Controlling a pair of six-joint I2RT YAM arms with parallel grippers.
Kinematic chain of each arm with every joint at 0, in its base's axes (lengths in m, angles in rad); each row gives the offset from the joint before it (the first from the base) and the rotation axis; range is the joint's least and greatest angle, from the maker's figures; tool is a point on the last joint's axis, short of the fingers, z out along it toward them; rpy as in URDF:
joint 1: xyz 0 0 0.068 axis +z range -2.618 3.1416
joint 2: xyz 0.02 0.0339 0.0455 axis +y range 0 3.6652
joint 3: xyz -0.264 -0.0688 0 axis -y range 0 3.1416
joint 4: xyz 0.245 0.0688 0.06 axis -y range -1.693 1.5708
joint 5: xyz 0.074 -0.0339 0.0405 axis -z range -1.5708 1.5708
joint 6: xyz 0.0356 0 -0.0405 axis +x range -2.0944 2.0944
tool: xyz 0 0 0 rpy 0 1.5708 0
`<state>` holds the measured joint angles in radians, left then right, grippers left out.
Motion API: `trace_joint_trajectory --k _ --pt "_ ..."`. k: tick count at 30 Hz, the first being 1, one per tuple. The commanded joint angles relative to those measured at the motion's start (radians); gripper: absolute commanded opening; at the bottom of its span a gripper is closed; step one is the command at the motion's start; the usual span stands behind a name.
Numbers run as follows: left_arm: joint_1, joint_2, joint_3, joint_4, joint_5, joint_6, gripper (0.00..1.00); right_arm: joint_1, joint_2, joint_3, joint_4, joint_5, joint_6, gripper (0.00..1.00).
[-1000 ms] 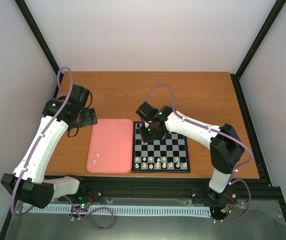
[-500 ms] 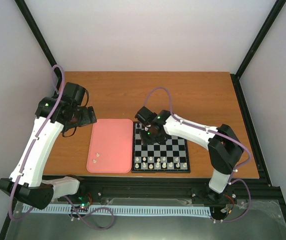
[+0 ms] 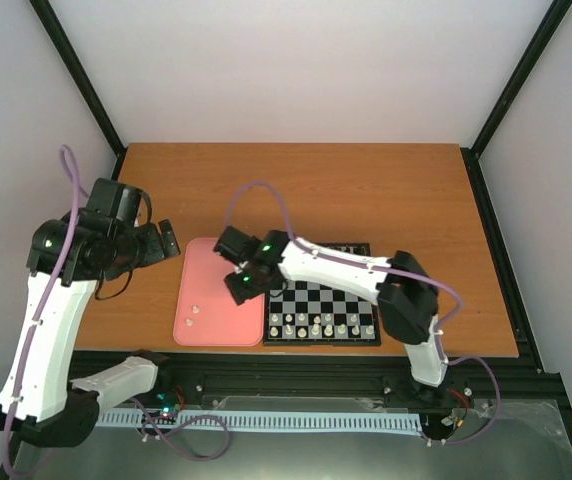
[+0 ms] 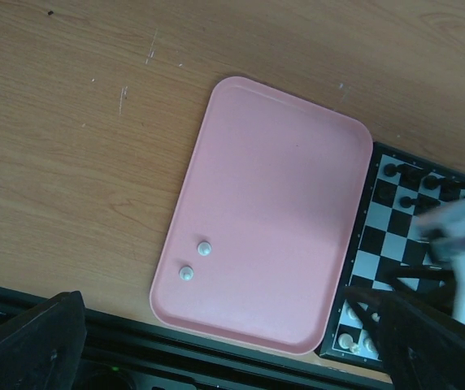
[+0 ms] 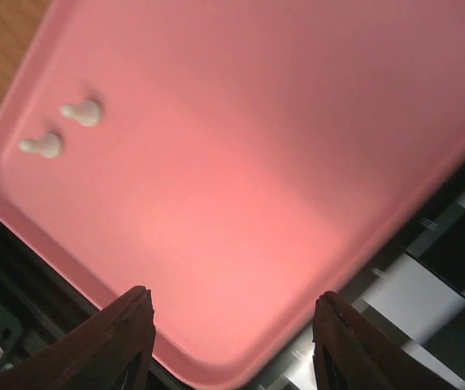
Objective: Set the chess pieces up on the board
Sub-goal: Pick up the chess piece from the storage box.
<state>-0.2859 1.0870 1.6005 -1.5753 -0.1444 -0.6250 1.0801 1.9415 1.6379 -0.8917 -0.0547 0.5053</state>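
The board [image 3: 338,300] lies right of the pink tray [image 3: 216,265]. Cream-white chess pieces [image 3: 321,325] line its near rows, and black ones [image 3: 354,249] stand along the far edge, partly behind my right arm. Two white pieces [image 4: 205,248] [image 5: 82,112] lie in the tray's near left corner. My right gripper [image 3: 238,287] [image 5: 234,302] hangs open over the tray's right side with nothing between its fingers. My left gripper [image 3: 163,240] [image 4: 226,302] is raised left of the tray, open and empty. The board [image 4: 395,236] [image 5: 452,276] shows at the right of both wrist views.
The wooden table [image 3: 366,190] ends at a black rail [image 3: 296,375] along the near edge. My right arm [image 3: 346,265] stretches across the board's far left part. Black frame posts [image 3: 511,90] stand at the back corners.
My right gripper has swung left from the board's far left corner to above the tray, its jaws opening wider. My left arm has pulled back to the left and risen.
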Motion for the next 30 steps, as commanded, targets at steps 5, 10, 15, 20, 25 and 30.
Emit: trace_joint_trajectory --k 5,10,15,20,25,30 --pt "0.007 -0.092 0.03 -0.065 0.008 -0.004 1.0 0.093 0.281 0.29 -0.01 -0.06 -0.02 0.54" --pt "0.007 -0.139 0.016 -0.065 0.023 0.001 1.0 0.114 0.407 0.454 -0.001 -0.115 -0.014 0.53" --pt "0.006 -0.163 0.005 -0.065 0.041 0.005 1.0 0.114 0.508 0.612 -0.016 -0.127 -0.008 0.52" --pt "0.007 -0.191 -0.016 -0.066 0.043 0.005 1.0 0.115 0.581 0.694 -0.041 -0.147 -0.01 0.48" --pt "0.006 -0.202 -0.032 -0.066 0.048 0.004 1.0 0.115 0.599 0.701 -0.046 -0.151 0.002 0.42" --pt "0.007 -0.207 -0.047 -0.066 0.046 0.007 1.0 0.115 0.612 0.7 -0.056 -0.166 0.001 0.36"
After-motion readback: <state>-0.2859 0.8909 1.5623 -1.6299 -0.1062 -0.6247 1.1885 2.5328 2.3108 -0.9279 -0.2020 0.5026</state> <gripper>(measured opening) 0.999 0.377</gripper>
